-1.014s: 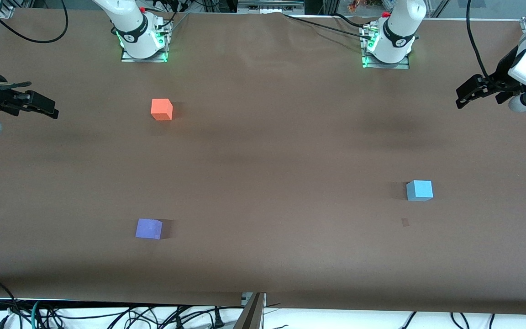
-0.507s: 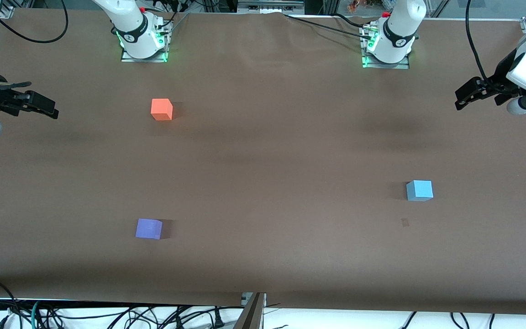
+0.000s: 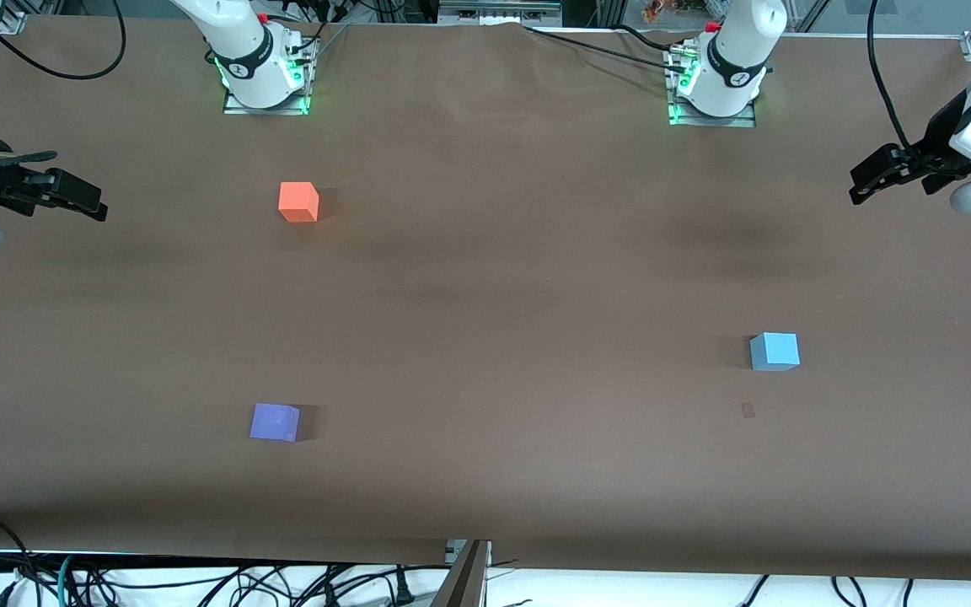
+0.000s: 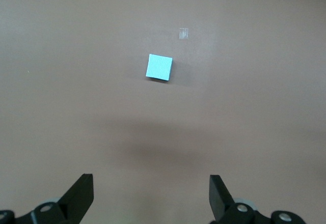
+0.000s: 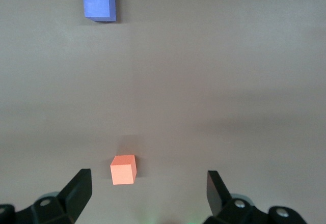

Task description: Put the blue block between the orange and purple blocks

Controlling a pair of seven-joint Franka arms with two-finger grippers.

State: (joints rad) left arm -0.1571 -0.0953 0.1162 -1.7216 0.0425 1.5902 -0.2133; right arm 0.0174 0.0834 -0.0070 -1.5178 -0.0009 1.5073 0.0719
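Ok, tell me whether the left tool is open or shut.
Open: the left tool shows its two fingers spread wide apart, holding nothing, above the table.

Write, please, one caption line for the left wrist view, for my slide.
Left gripper, fingers open, high above the bare brown table, with the blue block alone below.

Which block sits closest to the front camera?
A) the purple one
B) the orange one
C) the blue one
A: the purple block lies lowest in the front view, below the blue block and well below the orange block.
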